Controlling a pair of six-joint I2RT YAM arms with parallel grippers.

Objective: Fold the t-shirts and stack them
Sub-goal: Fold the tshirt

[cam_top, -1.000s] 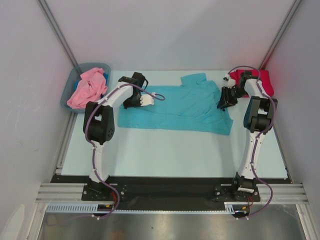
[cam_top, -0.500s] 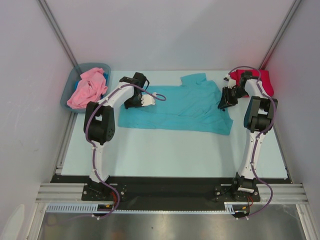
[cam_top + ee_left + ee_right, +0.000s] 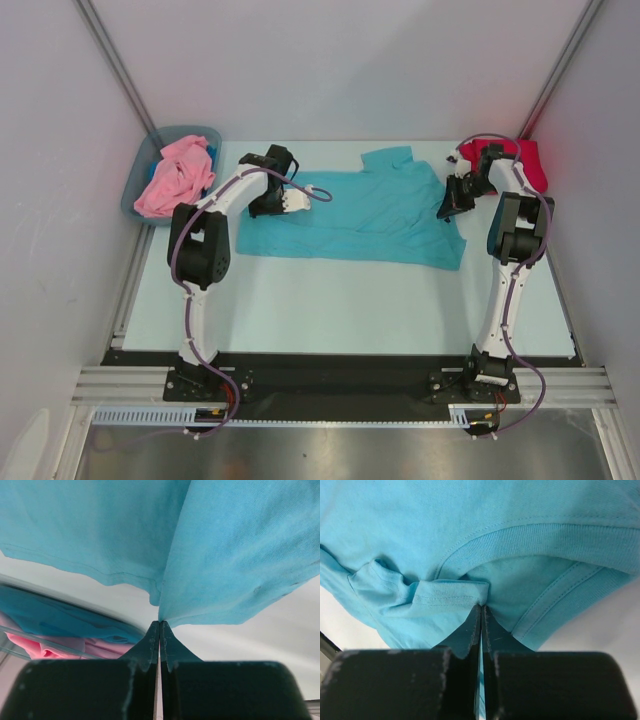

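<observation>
Softly creased, fine-knit teal t-shirt (image 3: pixel 350 215)

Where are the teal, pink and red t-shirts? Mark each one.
teal t-shirt (image 3: pixel 370 215): top view, middle of its spread body.
pink t-shirt (image 3: pixel 175 178): top view, middle of the crumpled heap.
red t-shirt (image 3: pixel 534 162): top view, its uncovered right part.

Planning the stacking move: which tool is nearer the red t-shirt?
Right. The right tool pinches the teal t-shirt at a sleeve's hem, close to the red t-shirt; the left tool holds the opposite end, by the bin.
</observation>
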